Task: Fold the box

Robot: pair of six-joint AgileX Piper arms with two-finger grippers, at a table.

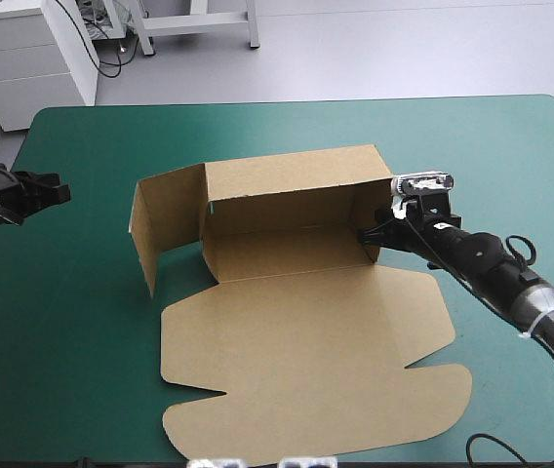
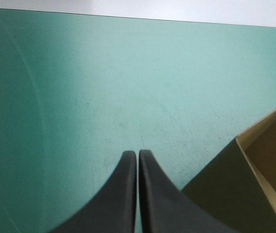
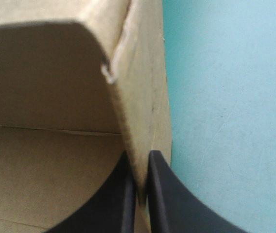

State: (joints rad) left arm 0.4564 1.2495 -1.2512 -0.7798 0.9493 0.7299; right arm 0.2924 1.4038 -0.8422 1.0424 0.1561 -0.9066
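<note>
Nearest, close to the near edge of the tabletop [image 1: 53,370] with its teal-green cover: the box [image 1: 306,331], a cut brown sheet. Lid panel [image 1: 296,400] flat on the cover, notched flaps toward the near edge.

Farther in, about the tabletop's middle: the raised walls. Back wall [image 1: 292,180] upright, facing the near edge. Left wall [image 1: 165,224] upright too, swung outward at an angle toward the left edge. Right wall [image 1: 373,200] upright, pinched by the right gripper [image 1: 367,236], which reaches in from the right edge.

Right wrist view: black fingers [image 3: 123,204] all but closed, the edge of the right wall between them. One finger inside the box, the other outside over bare cover.

At the left edge, level with the walls and well apart from the box: the left gripper [image 1: 53,190], holding nothing. Left wrist view: fingers [image 2: 123,194] pressed together in one point over bare cover, a corner of the box off to one side, not touching. Ahead, only cover up to a table edge.
</note>
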